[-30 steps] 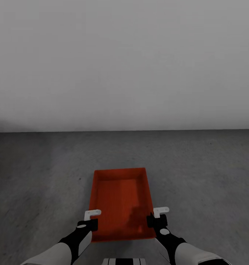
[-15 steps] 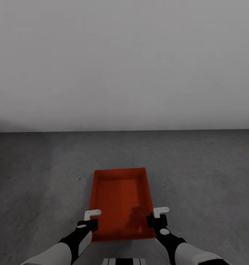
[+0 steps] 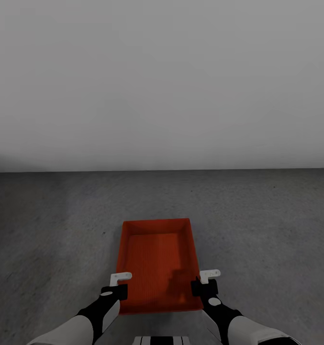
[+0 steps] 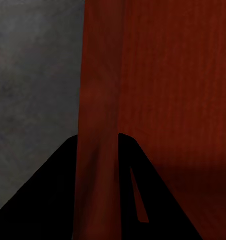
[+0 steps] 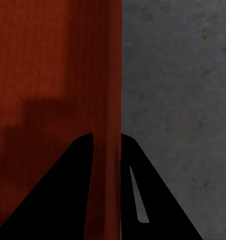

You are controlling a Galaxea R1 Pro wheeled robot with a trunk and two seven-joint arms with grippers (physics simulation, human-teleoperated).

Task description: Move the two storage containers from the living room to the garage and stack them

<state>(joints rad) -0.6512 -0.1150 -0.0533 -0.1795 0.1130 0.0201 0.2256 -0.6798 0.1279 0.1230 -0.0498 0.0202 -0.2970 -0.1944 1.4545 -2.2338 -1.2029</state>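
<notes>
So the orange-red storage container [image 3: 158, 261] is sitting between the two grippers, out in front of the robot over the dark grey concrete floor [image 3: 47, 230], with the plain white-grey wall [image 3: 162, 81] behind it. I can't tell if the bin's bottom is touching the floor or held just above it.

The left gripper [image 3: 117, 283] is at the bin's left long wall, near the corner closest to the robot. In the left wrist view the two dark fingers [image 4: 52, 195] straddle that wall, one outside over the concrete, one inside the bin, closed down narrow on the rim [image 4: 97, 150].

The right gripper [image 3: 206, 281] mirrors it on the right long wall, and in the right wrist view its fingers [image 5: 153, 200] sit either side of the wall [image 5: 106, 150], pinching it the same way.

The bin's long axis runs straight away from the robot toward the wall, open top up, near short end by the robot's base. The inside floor has a fine ribbed look. No brand, label or writing readable anywhere.
</notes>
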